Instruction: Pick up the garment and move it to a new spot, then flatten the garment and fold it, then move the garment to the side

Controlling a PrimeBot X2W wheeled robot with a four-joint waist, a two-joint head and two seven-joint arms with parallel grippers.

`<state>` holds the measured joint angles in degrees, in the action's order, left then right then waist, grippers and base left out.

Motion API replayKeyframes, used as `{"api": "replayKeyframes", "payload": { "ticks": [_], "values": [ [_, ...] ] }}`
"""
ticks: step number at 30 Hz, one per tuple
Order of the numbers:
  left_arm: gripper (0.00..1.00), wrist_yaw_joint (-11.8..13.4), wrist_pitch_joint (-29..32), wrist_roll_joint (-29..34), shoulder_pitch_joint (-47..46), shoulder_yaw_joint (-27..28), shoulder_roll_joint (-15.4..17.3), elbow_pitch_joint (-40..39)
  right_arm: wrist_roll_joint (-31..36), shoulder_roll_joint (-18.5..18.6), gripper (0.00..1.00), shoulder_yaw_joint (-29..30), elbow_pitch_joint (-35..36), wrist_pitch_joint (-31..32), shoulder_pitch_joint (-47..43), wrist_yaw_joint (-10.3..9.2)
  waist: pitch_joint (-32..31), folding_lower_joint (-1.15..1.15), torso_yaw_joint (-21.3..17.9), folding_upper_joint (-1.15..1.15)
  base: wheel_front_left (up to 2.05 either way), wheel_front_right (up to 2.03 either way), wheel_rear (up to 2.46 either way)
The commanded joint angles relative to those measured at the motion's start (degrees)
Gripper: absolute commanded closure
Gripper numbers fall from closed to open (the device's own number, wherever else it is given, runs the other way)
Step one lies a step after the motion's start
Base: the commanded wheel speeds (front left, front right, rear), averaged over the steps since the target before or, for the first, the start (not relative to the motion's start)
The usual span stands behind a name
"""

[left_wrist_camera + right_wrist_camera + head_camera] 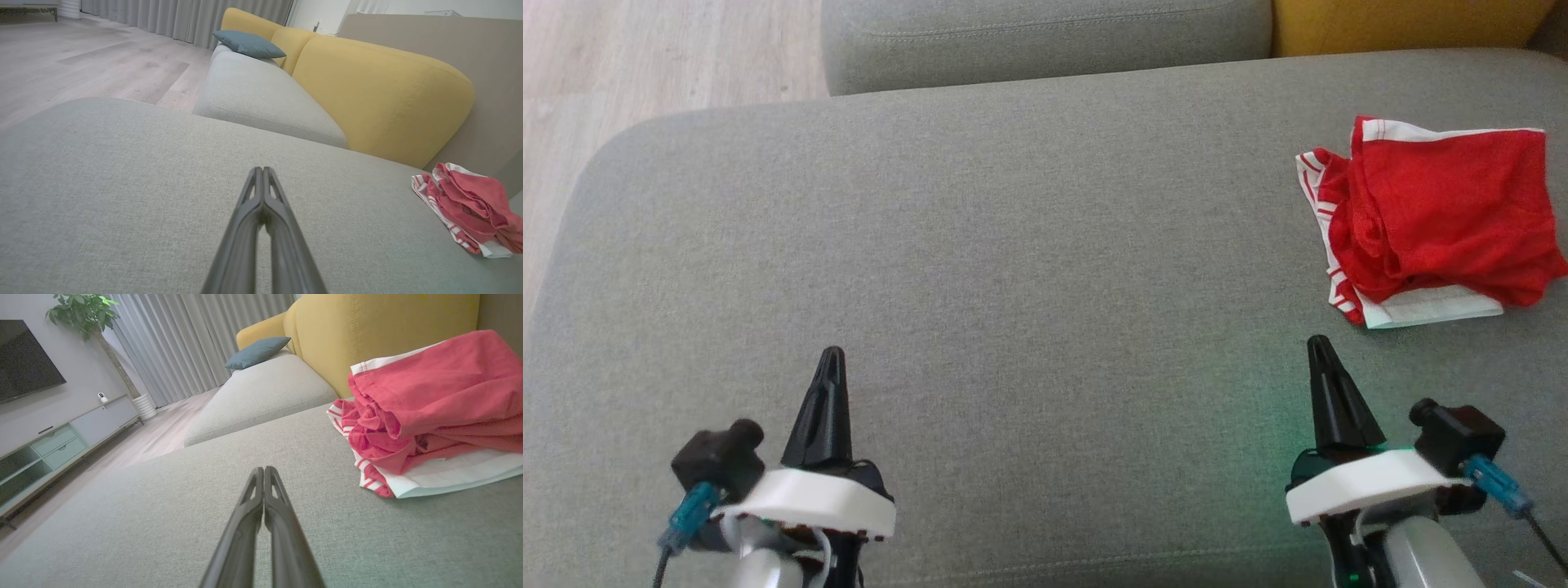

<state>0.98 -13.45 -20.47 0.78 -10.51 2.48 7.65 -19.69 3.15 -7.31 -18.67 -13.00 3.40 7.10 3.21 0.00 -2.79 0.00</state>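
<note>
Beyond right gripper (264,468), garment (441,388), television (24,355), plant (77,312)

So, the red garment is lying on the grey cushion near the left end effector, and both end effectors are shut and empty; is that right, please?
Not quite: the garment lies on the grey cushion near the right end effector, not the left end effector, as the head view shows. Both are indeed shut and empty.
</note>
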Motion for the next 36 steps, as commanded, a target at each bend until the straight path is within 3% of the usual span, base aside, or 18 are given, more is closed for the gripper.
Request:
{"api": "replayKeyframes", "payload": {
  "ticks": [1,36],
  "values": [
    [1.0,-0.3,0.4,-2.2,-2.7,0.9,0.6,-1.6,-2.4,0.5,1.0,0.3,2.0,0.4,2.5,0.04,-0.1,0.0,0.1,0.0,0.0,0.0,0.0],
    [1.0,-2.9,5.1,-24.6,-4.0,4.3,1.6,1.0,-24.8,1.2,1.0,3.1,2.9,5.1,2.5,0.15,-1.0,0.0,0.9,0.0,0.0,0.0,0.0]
  ]
}}
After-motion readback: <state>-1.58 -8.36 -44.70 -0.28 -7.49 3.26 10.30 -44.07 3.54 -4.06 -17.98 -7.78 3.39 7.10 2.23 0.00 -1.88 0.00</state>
